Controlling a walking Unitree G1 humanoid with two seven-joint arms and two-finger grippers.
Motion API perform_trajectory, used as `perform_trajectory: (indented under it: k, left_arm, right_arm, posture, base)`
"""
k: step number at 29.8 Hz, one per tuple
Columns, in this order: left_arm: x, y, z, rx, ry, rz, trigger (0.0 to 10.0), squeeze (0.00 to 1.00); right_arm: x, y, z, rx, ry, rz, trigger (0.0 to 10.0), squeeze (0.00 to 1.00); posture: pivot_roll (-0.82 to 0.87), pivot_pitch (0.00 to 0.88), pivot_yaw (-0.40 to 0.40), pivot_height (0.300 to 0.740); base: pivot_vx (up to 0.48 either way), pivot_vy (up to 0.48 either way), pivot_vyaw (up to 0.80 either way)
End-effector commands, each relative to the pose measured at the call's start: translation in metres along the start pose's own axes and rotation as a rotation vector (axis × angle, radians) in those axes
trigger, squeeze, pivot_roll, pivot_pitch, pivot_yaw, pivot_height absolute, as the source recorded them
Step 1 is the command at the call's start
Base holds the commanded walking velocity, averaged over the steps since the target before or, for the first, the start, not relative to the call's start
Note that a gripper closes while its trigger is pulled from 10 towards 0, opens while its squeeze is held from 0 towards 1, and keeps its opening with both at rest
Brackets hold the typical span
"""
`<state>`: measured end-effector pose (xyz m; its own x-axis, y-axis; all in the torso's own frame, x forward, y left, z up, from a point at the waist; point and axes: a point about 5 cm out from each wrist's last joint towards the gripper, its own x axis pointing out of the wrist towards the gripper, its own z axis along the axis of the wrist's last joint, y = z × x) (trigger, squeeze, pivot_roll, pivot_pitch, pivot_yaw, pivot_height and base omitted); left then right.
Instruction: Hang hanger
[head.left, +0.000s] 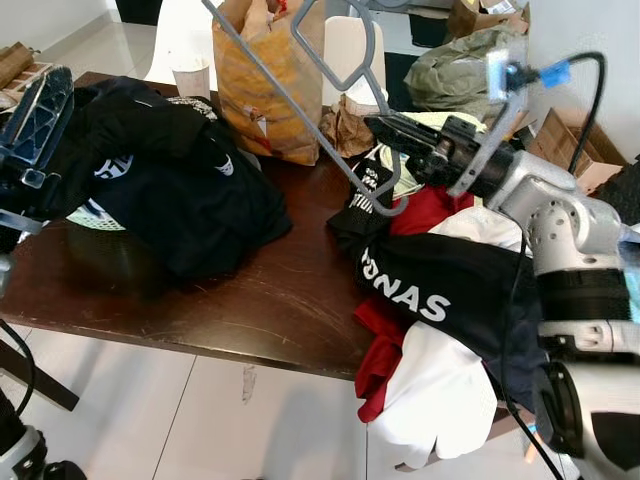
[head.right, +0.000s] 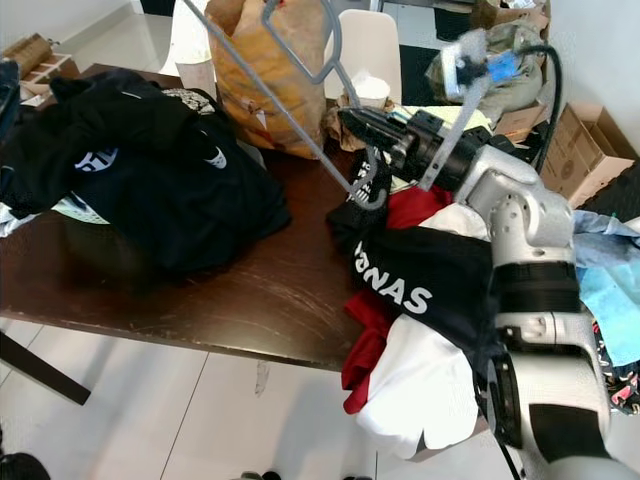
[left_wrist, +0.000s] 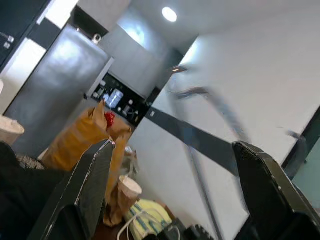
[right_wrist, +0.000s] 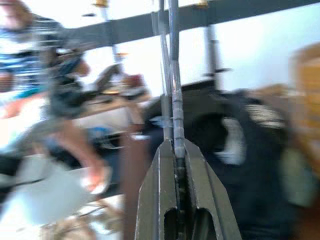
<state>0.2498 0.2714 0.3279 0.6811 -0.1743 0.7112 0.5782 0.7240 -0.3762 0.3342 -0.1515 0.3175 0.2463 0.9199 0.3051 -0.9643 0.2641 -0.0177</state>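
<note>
While the left gripper (head.left: 30, 120) idles at 9 o'clock, fingers apart, the right gripper (head.left: 385, 128) pinches the grey hanger (head.left: 300, 95) near its corner — light, stiff, probably slippery wire (apt to swing) — above the table (head.left: 260, 290).

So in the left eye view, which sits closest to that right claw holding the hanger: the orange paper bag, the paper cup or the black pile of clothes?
From the right claw, which grips the grey hanger:
1. Orange paper bag, just to its left on the table.
2. Paper cup, farther left, beyond the bag.
3. Black pile of clothes, at the table's left end; its near edge comes closer than the cup, its far end lies farther.
</note>
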Motion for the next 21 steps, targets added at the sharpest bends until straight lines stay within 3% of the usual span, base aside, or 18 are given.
perform_trajectory:
  k: [1, 6, 11, 14, 21]
  left_arm:
    - [0.003, -0.008, -0.008, -0.041, 0.01, -0.052, 10.0, 0.0]
    - [0.007, -0.023, -0.027, -0.129, 0.056, -0.161, 10.0, 0.0]
    - [0.006, -0.034, -0.034, -0.161, 0.092, -0.235, 10.0, 0.0]
    - [-0.002, -0.054, -0.045, -0.182, 0.194, -0.367, 10.0, 0.0]
    - [-0.009, -0.06, -0.048, -0.197, 0.244, -0.428, 10.0, 0.0]
  right_arm:
    - [0.006, 0.013, 0.005, 0.0, -0.025, 0.104, 0.0, 0.0]
    - [0.014, 0.027, 0.0, 0.04, -0.034, 0.211, 0.0, 0.0]
    - [0.017, 0.033, -0.002, 0.04, -0.017, 0.257, 0.0, 0.0]
    - [0.018, 0.037, -0.003, 0.036, 0.002, 0.277, 0.0, 0.0]
    - [0.017, 0.038, -0.005, 0.038, 0.012, 0.278, 0.0, 0.0]
  posture:
    - [0.01, 0.188, -0.045, 0.74]
    - [0.0, 0.186, -0.044, 0.74]
    - [0.0, 0.185, -0.043, 0.74]
    - [0.0, 0.186, -0.044, 0.74]
    - [0.0, 0.184, -0.047, 0.74]
  base:
    - [0.0, 0.0, 0.0]
    - [0.0, 0.0, 0.0]
    - [0.0, 0.0, 0.0]
    - [0.0, 0.0, 0.0]
    - [0.0, 0.0, 0.0]
